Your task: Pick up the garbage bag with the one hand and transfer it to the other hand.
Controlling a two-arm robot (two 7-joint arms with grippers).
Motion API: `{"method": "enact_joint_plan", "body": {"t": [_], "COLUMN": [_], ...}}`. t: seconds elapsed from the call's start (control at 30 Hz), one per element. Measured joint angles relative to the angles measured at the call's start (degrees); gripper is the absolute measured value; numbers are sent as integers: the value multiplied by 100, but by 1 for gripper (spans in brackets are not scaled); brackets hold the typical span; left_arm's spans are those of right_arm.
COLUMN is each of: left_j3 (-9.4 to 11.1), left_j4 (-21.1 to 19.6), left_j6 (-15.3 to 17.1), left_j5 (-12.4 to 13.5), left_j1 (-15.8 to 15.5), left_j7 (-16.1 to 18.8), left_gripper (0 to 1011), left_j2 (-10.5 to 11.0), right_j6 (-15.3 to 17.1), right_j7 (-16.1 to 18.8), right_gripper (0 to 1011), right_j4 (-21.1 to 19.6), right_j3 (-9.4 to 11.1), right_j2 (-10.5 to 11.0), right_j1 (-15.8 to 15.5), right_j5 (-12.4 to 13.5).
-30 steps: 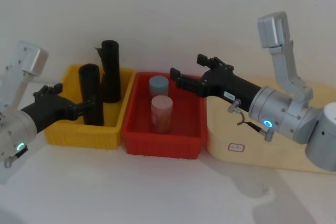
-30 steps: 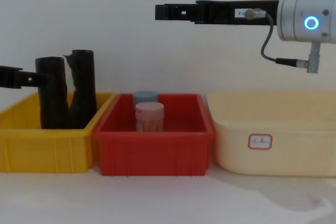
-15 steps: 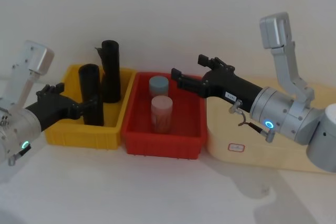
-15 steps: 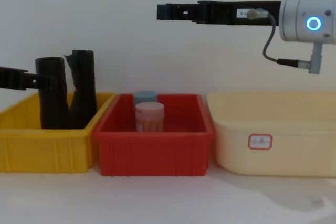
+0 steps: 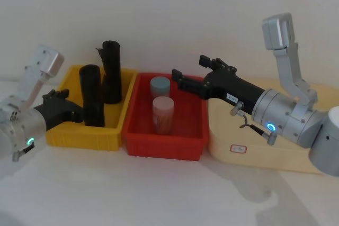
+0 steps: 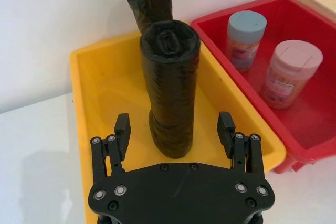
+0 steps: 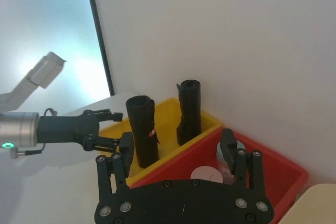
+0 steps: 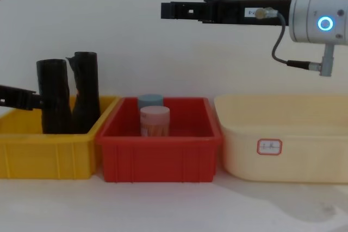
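Lowered since 1.0 s ago, the one hand (image 5: 79, 114) flanks the garbage bag (image 5: 91, 96), upright in the yellow bin (image 5: 79, 136), base hidden by the bin wall in chest view. Left wrist view resolves what chest view cannot: jaws spread, clear of the roll. The other hand (image 5: 189, 68) hovers above the red bin (image 5: 159, 146), jaws spread.

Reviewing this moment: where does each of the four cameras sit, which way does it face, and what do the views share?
Head view: high, looking down on the yellow bin, red bin and cream tub; both arms show, left gripper at the garbage bag.
Chest view: low, looking across the bins side-on; left gripper enters low, right gripper high.
Left wrist view: behind the open left gripper, facing the garbage bag.
Right wrist view: behind the open right gripper, facing both bins.
Shared: all four show the garbage bag standing in the yellow bin.
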Motion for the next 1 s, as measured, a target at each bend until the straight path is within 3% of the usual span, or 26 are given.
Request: {"method": "enact_joint_plan", "body": {"t": [0.3,0.63,1.0], "left_j3": [239,373,417], "left_j4": [730,1373,1898], "left_j6": [-174,-468,-951], "left_j5": [165,154,119], "left_j1": [-474,-808,-980], "left_j7": [-302,-714,-919], "left_gripper": [1001,1001,1001], "left_j2": [-59,-184,-291], "right_j6": [-41,-100,-171], "right_j7": [-13,-4,37], "right_gripper": [1000,1000,1000], "right_j4": [-25,-25,-9], "right_j3": [-68,-141,-214], "right_j2": [16,10,-6], "right_j1": [16,72,132], "right_j5": [17,40,80]}}
